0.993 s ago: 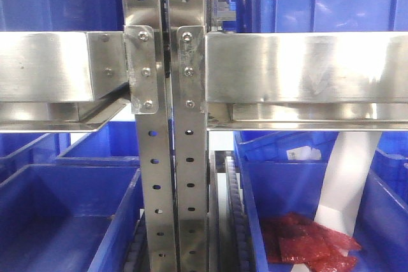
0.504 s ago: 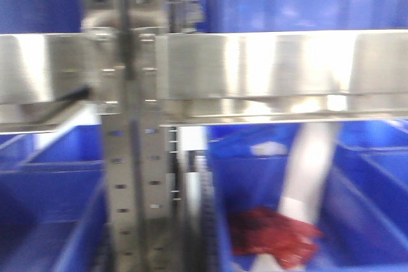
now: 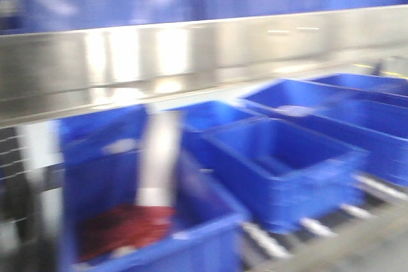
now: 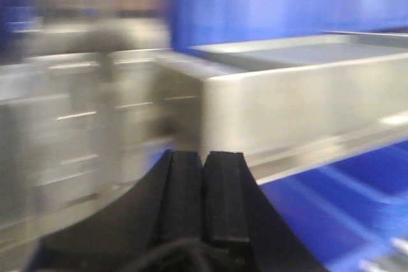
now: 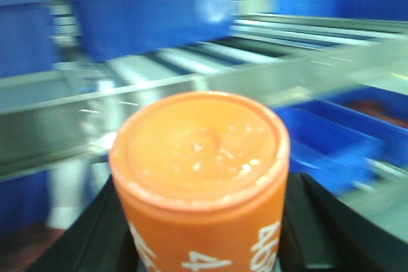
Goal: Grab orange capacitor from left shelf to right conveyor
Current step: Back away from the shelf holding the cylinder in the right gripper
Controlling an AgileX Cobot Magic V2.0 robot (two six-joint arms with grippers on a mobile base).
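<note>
Judging pick done: right fingers (image 5: 319, 221) clamped on capacitor (image 5: 201, 176), held out of the shelf (image 3: 191, 55) bins (image 3: 280, 170). Empty left fingers (image 4: 182, 189) pressed together. Views blurred. Remaining: carry to conveyor, not in view, then release.

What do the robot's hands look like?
The left gripper is black, with two flat, rubbery-looking pads on a body that flares wide. The right gripper shows only black sloping sides behind the orange capacitor.
</note>
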